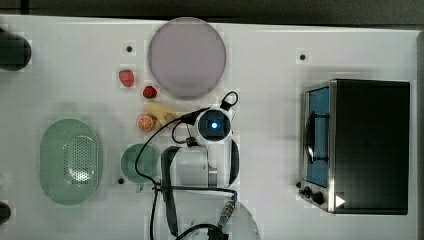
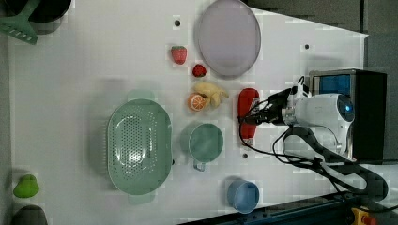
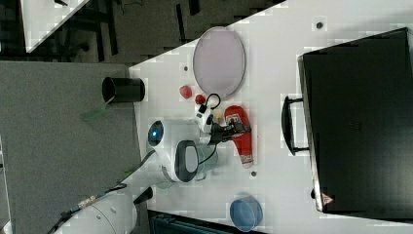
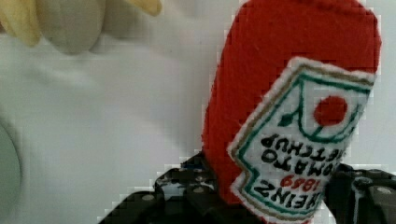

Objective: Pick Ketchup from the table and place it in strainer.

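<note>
The ketchup [image 2: 247, 99], a red squeeze bottle with a white label, lies flat on the white table between the banana and the black oven. My gripper [image 2: 251, 118] reaches over its middle from the left view's right. In the wrist view the ketchup [image 4: 289, 93] stands between the two black fingers [image 4: 187, 191], and both press against its sides. In the right view the gripper [image 3: 238, 129] sits across the bottle [image 3: 242, 144]. In the top view the arm covers the bottle. The strainer [image 1: 47, 150], a pale mint-green oval basket with a perforated bottom, stands at the top view's left, apart from the arm.
A green cup [image 2: 205, 142] sits between strainer [image 2: 115, 140] and ketchup. A banana [image 2: 211, 93], an orange half [image 2: 196, 102] and two strawberries [image 2: 179, 54] lie near the grey-lilac plate [image 2: 229, 37]. A black oven [image 1: 370, 145] stands at the top view's right, and a blue bowl [image 2: 243, 196] near the table edge.
</note>
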